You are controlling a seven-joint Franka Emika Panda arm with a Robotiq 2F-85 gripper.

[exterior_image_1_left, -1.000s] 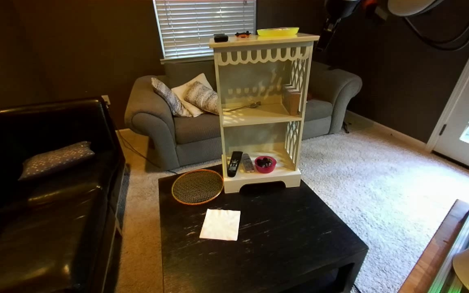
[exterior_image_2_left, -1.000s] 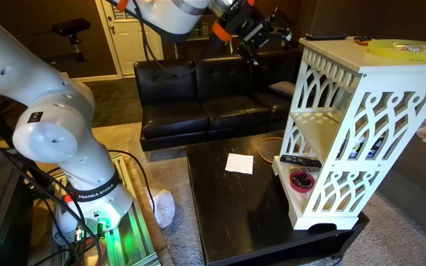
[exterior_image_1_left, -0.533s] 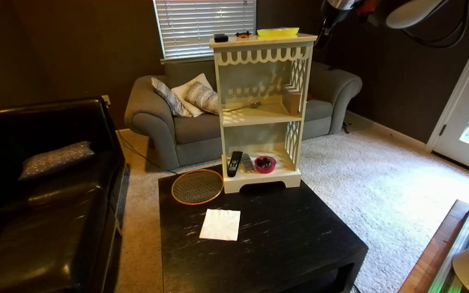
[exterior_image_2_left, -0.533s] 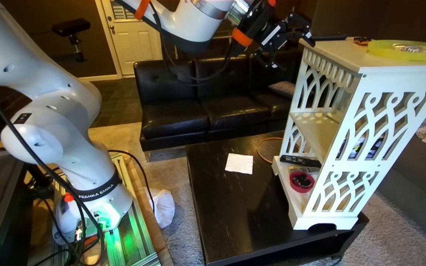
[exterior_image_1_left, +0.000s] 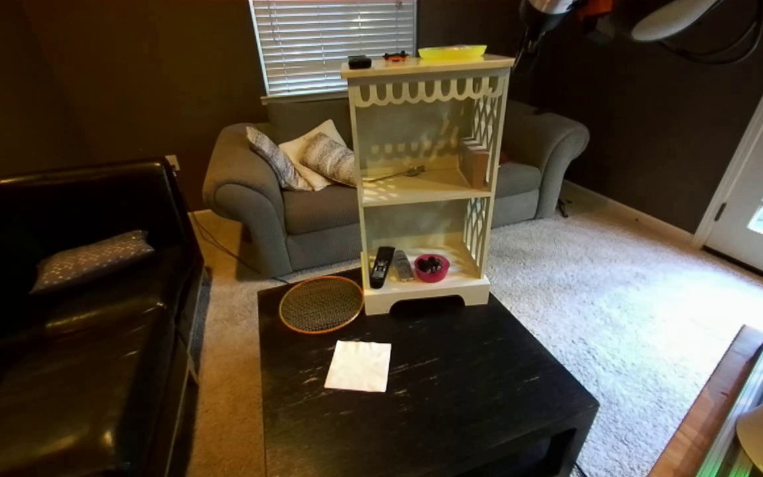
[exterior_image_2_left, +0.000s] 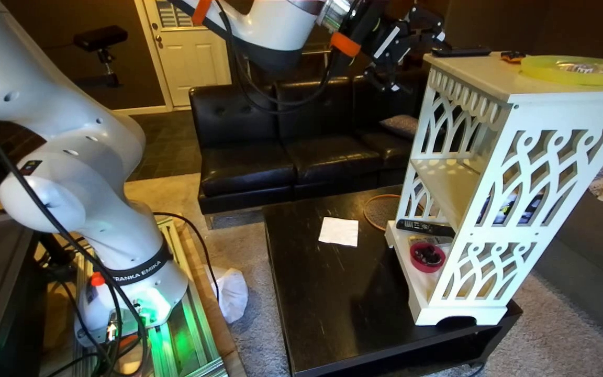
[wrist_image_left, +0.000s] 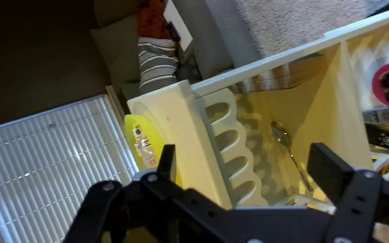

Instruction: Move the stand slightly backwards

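The stand is a tall cream-white shelf unit with scalloped trim. It stands upright on the dark low table (exterior_image_1_left: 461,397) in both exterior views, its back panel (exterior_image_1_left: 414,149) and lattice side panel (exterior_image_2_left: 558,112) showing. My gripper (exterior_image_2_left: 417,63) is open and empty, in front of the stand's top front edge. In an exterior view, only part of the gripper shows beside the stand's top corner. In the wrist view the jaws of the gripper (wrist_image_left: 245,165) are wide apart, with the stand's top board (wrist_image_left: 194,135) and scalloped trim between them. I see no contact.
On the stand's top are a yellow dish (exterior_image_1_left: 451,52), a small orange object (exterior_image_1_left: 395,57) and a black case (exterior_image_2_left: 461,52). A remote (exterior_image_1_left: 382,266), pink bowl (exterior_image_1_left: 432,267) and spoon (wrist_image_left: 290,148) sit on its shelves. A racket (exterior_image_1_left: 322,305) and napkin (exterior_image_1_left: 359,366) lie on the table.
My gripper has moved towards the stand's top front edge, then risen slightly. It has stayed open. The stand has not visibly moved.
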